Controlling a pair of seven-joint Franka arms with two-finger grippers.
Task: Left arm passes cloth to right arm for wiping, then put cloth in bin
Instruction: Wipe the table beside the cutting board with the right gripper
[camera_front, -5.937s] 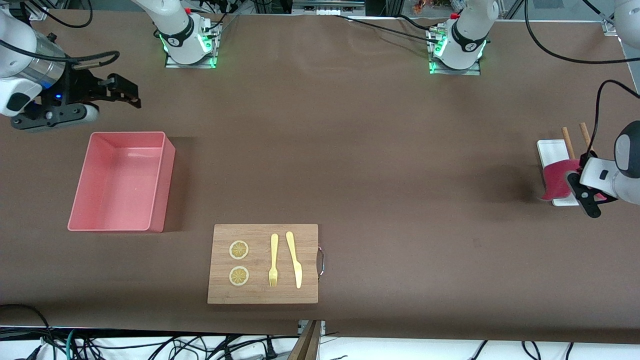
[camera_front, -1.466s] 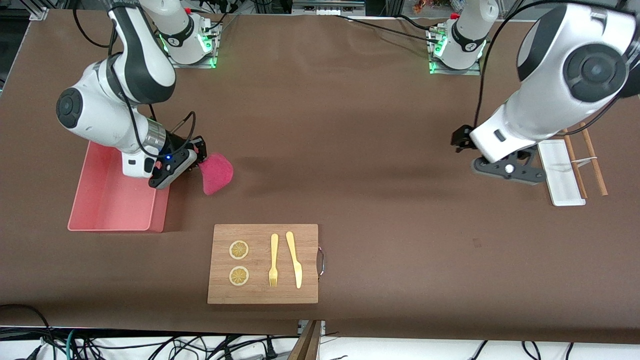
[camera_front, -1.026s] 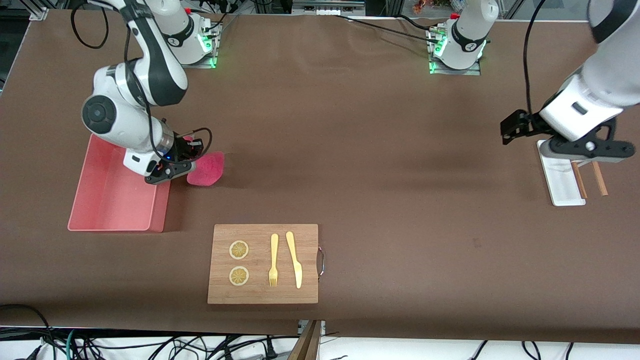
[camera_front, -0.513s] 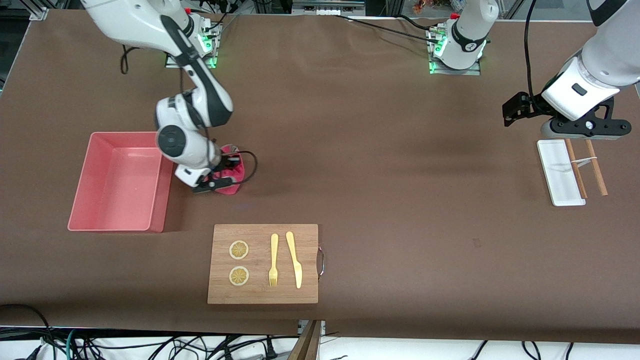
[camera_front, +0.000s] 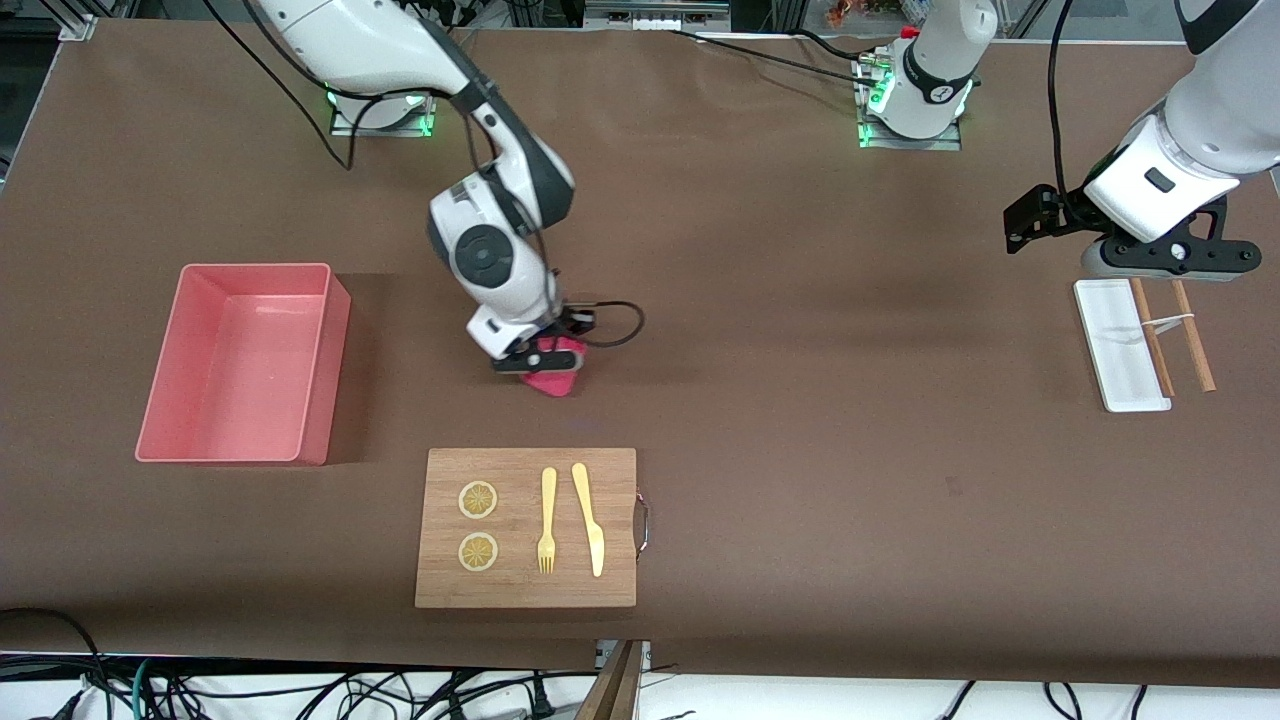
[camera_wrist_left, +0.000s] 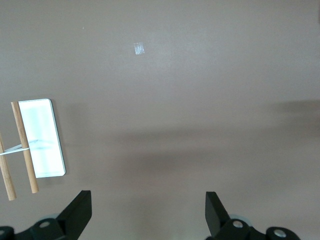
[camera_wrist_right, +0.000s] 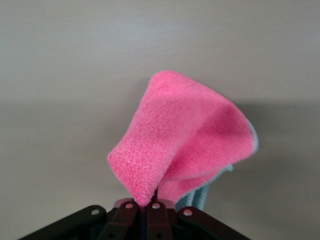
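Note:
My right gripper (camera_front: 541, 362) is shut on the magenta-red cloth (camera_front: 553, 379) and holds it low over the brown table, farther from the front camera than the wooden board (camera_front: 526, 527). In the right wrist view the cloth (camera_wrist_right: 182, 135) bunches up from the shut fingers (camera_wrist_right: 150, 212). The salmon-pink bin (camera_front: 306, 361) stands empty toward the right arm's end of the table. My left gripper (camera_front: 1040, 220) is open and empty, up over the table beside the white tray (camera_front: 1117, 345); its fingers (camera_wrist_left: 77, 212) stand wide apart in the left wrist view.
The wooden board holds two lemon slices (camera_front: 477, 500), a yellow fork (camera_front: 547, 519) and a yellow knife (camera_front: 588, 518). Two wooden chopsticks (camera_front: 1175, 335) lie beside the narrow white tray, which also shows in the left wrist view (camera_wrist_left: 45, 137).
My right gripper has carried the cloth across the table from beside the bin toward the middle. The left arm has let go of the cloth and risen, still near the white tray, open.

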